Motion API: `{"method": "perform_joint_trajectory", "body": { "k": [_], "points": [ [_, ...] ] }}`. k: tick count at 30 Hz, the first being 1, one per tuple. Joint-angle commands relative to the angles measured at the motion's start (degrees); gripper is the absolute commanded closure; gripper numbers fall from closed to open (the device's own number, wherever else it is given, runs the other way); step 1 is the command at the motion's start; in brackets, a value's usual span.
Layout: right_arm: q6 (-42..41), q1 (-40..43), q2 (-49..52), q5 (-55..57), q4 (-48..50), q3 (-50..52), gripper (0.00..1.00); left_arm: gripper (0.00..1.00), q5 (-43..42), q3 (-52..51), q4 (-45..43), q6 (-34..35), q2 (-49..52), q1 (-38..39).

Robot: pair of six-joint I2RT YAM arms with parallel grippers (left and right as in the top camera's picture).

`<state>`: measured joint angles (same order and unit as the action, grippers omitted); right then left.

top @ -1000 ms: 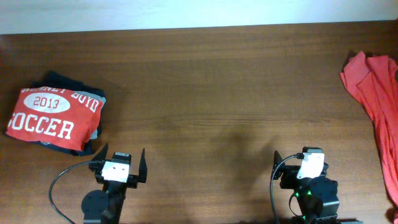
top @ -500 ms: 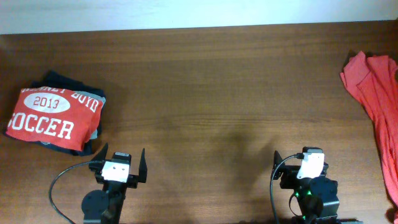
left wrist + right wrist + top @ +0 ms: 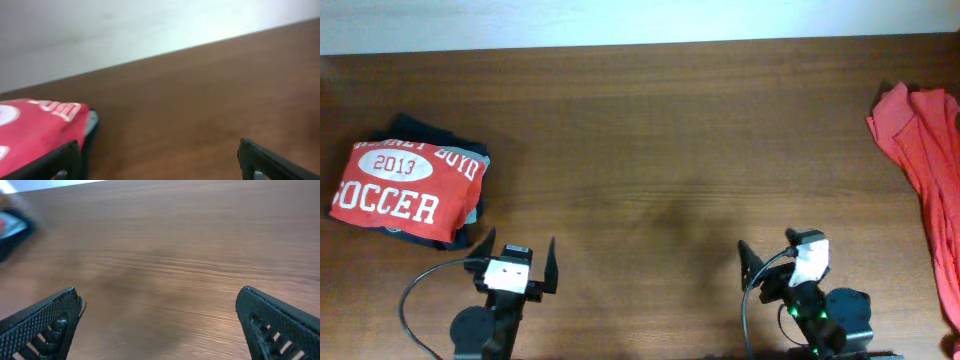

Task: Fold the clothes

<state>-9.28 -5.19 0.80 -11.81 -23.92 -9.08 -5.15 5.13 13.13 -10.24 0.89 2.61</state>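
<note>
Your left gripper [image 3: 517, 252] lower left: jaws wide, empty | right gripper [image 3: 160, 292] lower right: jaws wide, empty | T-shirt [image 3: 920, 150] crumpled at right edge, well apart from both

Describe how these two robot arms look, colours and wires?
Both are black. The left arm and right arm each carry a white block and a looping black cable; the right also shows a green light. The left end effector and right end effector each have two black fingers, the right's with a gridded texture.
</note>
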Motion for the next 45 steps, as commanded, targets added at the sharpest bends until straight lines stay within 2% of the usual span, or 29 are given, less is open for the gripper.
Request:
{"method": "perform_joint_trajectory", "body": {
  "k": [1, 3, 5, 8, 13, 17, 21, 24, 27, 32, 36, 40, 45],
  "points": [
    [-0.6, 0.4, -0.6, -11.1, 1.8, 0.3, 0.01, 0.01, -12.9, -0.5, 0.2, 0.6, -0.4, 0.0],
    [-0.6, 0.4, -0.6, -12.4, 3.4, 0.3, 0.01, 0.01, -18.0, -0.5, -0.7, 1.9, -0.4, 0.0],
    [-0.6, 0.4, -0.6, -15.0, 5.8, -0.2, 0.01, 0.01, -18.7, 0.0, -1.1, 8.3, -0.4, 0.0],
    [-0.6, 0.4, -0.5, -14.9, 6.7, -1.7, 0.02, 0.01, -19.2, 2.6, -1.1, 12.6, -0.3, 0.0],
    [-3.4, 0.4, 2.9, -12.5, 5.6, -7.7, 0.01, 0.01, -18.9, 11.8, 0.0, 13.7, 4.3, 0.0],
    [-3.2, 0.4, 12.4, -8.4, 3.2, -14.7, 0.01, 0.01, -14.8, 22.8, 4.6, 13.7, 15.8, 0.0],
    [-3.2, 0.4, 25.0, -6.9, -1.3, -23.4, 0.01, 0.01, -14.7, 36.5, 15.4, 10.9, 30.7, 0.0],
    [-3.1, 0.4, 37.2, -4.8, -10.3, -34.1, 0.01, 0.01, -14.8, 49.0, 25.0, 8.7, 43.4, 0.0],
    [-3.2, 0.4, 47.1, -7.1, -15.1, -42.6, 0.02, 0.01, -16.4, 58.3, 32.9, 8.7, 52.7, 0.0],
    [-3.2, 1.3, 57.8, -6.3, -24.0, -52.0, 0.01, 0.01, -17.8, 63.6, 39.9, 8.7, 63.4, 0.0],
    [-5.8, 8.6, 63.8, -2.1, -27.5, -58.8, 0.01, 0.01, -17.7, 63.6, 42.7, 8.7, 68.2, 0.0],
    [-6.0, 20.5, 69.2, -2.1, -29.8, -63.9, 0.01, 0.01, -17.6, 63.6, 46.3, 6.9, 70.7, 0.0],
    [-6.0, 35.1, 77.8, -3.2, -27.7, -66.3, 0.01, 0.01, -17.6, 63.6, 45.6, 6.5, 71.0, 0.0]
  ]
}}
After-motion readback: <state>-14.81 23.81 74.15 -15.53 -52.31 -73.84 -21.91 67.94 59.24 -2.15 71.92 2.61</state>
